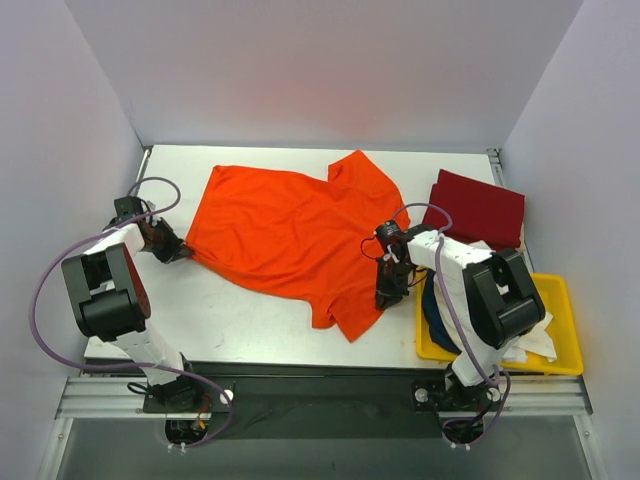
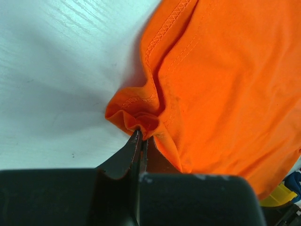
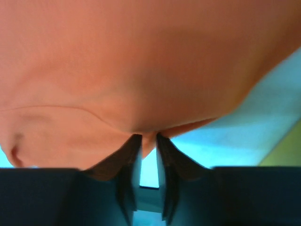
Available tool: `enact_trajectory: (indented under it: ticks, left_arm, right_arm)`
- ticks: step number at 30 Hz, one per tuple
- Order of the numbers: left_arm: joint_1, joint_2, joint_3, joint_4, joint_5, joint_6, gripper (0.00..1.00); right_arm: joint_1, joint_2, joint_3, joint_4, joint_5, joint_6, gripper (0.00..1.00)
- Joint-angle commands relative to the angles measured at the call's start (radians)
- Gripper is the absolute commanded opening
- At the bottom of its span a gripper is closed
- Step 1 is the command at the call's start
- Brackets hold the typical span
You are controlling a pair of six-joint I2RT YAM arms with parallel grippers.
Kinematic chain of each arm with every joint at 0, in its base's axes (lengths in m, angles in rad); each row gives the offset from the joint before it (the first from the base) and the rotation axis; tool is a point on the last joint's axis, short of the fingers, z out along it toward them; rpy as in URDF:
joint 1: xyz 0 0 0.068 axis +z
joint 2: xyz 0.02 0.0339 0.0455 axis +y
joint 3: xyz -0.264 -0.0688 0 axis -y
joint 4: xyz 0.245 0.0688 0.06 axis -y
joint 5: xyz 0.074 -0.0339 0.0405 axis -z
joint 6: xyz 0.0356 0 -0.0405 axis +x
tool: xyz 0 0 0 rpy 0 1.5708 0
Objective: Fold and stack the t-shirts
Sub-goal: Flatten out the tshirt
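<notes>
Room: pale walls [image 1: 330, 70] on three sides, white desk [image 1: 230, 320]. Mid-desk lies bright orange cloth t-shirt [image 1: 290, 230], spread out. Its corner is pinched tight in left end effector [image 2: 141, 135]. At its hem, right end effector [image 3: 148, 139] has its jaws narrowly apart; cannot tell if it grips.

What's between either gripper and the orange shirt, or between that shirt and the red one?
Nothing visible. The left gripper is shut on a corner of the orange shirt; the right gripper is closing at its opposite edge. Only table, with the right arm's cable looping over it, separates it from the red shirt.
</notes>
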Motion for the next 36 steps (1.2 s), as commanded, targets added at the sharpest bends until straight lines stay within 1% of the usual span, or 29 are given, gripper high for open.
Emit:
enact_trajectory:
  ticks: [1,2,7,10,11,13,16,17,18,19,20,21,22,23,25,26,28,29,30,31,32,34,36]
  left_arm:
    - [0.01,-0.015,0.028,0.049,0.035,-0.001,0.0]
    - [0.015,-0.029,0.029,0.044,0.034,0.001,0.0]
    - [0.035,-0.097,0.051,0.026,0.037,-0.004,0.0]
    - [0.047,-0.118,0.063,0.015,0.038,-0.002,0.0]
    - [0.05,-0.121,0.068,0.012,0.041,-0.004,0.0]
    - [0.052,-0.12,0.084,0.012,0.044,-0.001,0.0]
    - [0.05,-0.098,0.109,0.013,0.066,-0.002,0.0]
    - [0.05,-0.08,0.129,0.013,0.082,-0.004,0.0]
    - [0.049,-0.069,0.135,0.013,0.09,-0.005,0.0]
    - [0.049,-0.054,0.144,0.013,0.096,-0.007,0.0]
    - [0.049,-0.046,0.155,0.012,0.106,-0.007,0.0]
    - [0.046,-0.04,0.161,0.013,0.11,-0.007,0.0]
    - [0.044,-0.029,0.167,0.01,0.116,-0.004,0.0]
    - [0.043,-0.023,0.17,0.007,0.127,-0.002,0.0]
    - [0.037,-0.016,0.176,0.007,0.135,0.002,0.0]
    - [0.03,-0.009,0.18,0.007,0.139,0.001,0.0]
    - [0.024,-0.005,0.18,0.009,0.142,0.001,0.0]
    - [0.02,-0.003,0.18,0.01,0.145,0.004,0.0]
    - [0.018,-0.002,0.18,0.009,0.144,0.002,0.0]
    - [0.017,-0.002,0.181,0.007,0.144,0.004,0.0]
    - [0.015,-0.002,0.18,0.009,0.144,0.005,0.0]
    - [0.013,0.001,0.18,0.006,0.144,0.007,0.0]
    - [0.009,0.004,0.176,0.007,0.144,0.005,0.0]
  right_arm:
    - [0.001,0.03,0.072,-0.042,0.028,-0.004,0.06]
    - [0.0,0.026,0.084,-0.054,0.034,-0.004,0.0]
    - [-0.02,-0.036,0.208,-0.168,0.088,-0.027,0.0]
    - [-0.075,-0.042,0.273,-0.191,0.096,-0.047,0.0]
    - [-0.116,-0.024,0.287,-0.194,0.093,-0.056,0.0]
    - [-0.152,0.008,0.342,-0.192,0.085,-0.076,0.0]
    - [-0.192,0.096,0.42,-0.192,0.083,-0.13,0.0]
    - [-0.198,0.142,0.481,-0.192,0.08,-0.136,0.0]
    - [-0.21,0.16,0.504,-0.192,0.067,-0.142,0.05]
    - [-0.212,0.173,0.533,-0.194,0.05,-0.14,0.13]
    - [-0.213,0.185,0.566,-0.194,0.036,-0.14,0.33]
    - [-0.212,0.18,0.57,-0.193,0.024,-0.137,0.39]
    - [-0.201,0.171,0.57,-0.192,0.007,-0.139,0.42]
    - [-0.193,0.139,0.546,-0.191,0.004,-0.145,0.45]
    - [-0.151,0.095,0.5,-0.177,-0.007,-0.183,0.46]
    - [-0.135,0.046,0.465,-0.17,-0.016,-0.199,0.46]
    - [-0.1,-0.011,0.333,-0.13,-0.035,-0.219,0.46]
    - [-0.071,-0.043,0.286,-0.111,-0.071,-0.217,0.46]
    - [-0.057,-0.109,0.24,-0.067,-0.091,-0.216,0.45]
    - [-0.046,-0.143,0.14,-0.044,-0.111,-0.207,0.46]
    - [-0.028,-0.207,0.098,-0.022,-0.133,-0.194,0.47]
    - [-0.017,-0.264,-0.013,0.034,-0.151,-0.182,0.47]
    - [0.003,-0.321,-0.074,0.089,-0.167,-0.174,0.48]
